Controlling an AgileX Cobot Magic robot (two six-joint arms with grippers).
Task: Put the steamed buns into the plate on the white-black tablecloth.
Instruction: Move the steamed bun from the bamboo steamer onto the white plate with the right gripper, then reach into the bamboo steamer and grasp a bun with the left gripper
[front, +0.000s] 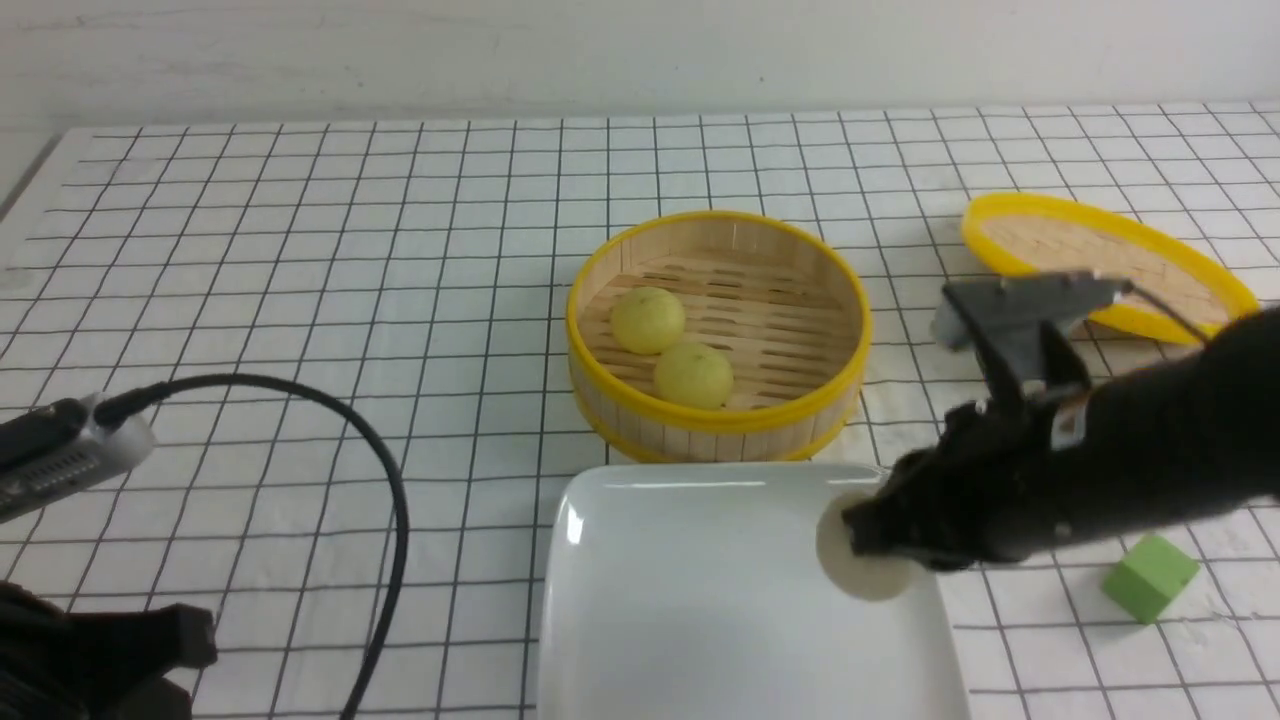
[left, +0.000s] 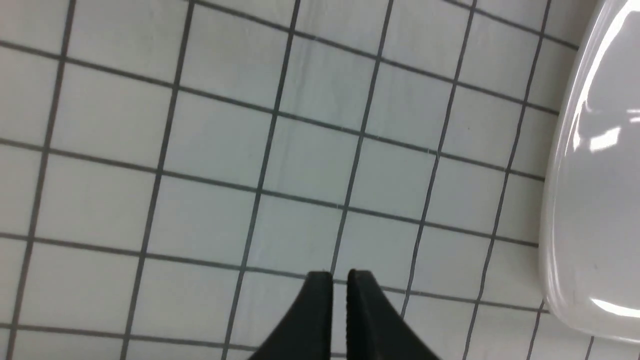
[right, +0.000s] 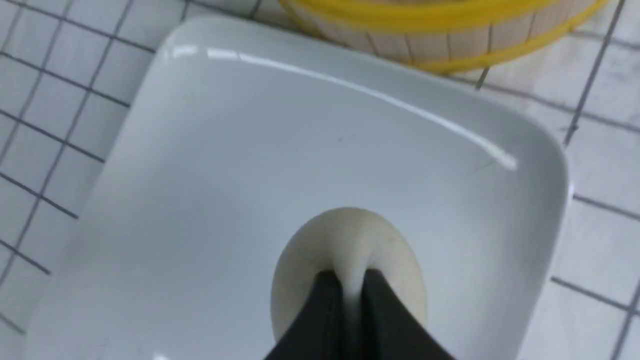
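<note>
- Placing step: right jaws pinch the beige-white bun (right: 350, 240) just inside the right rim of the plate (front: 690, 600); left jaws closed, empty.
- Next, I judge: release; two yellow buns (front: 648, 320) wait in the steamer (front: 720, 425) behind the plate.

The plate (front: 700, 620) is glossy, smooth white. The steamer basket (front: 640, 425) is slatted bamboo; the beige bun (right: 345, 240) looks matt.

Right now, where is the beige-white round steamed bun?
In the front view, the beige-white round steamed bun is on the right, pinched by the right claw at the right edge of the glossy white rounded-square plate.
</note>
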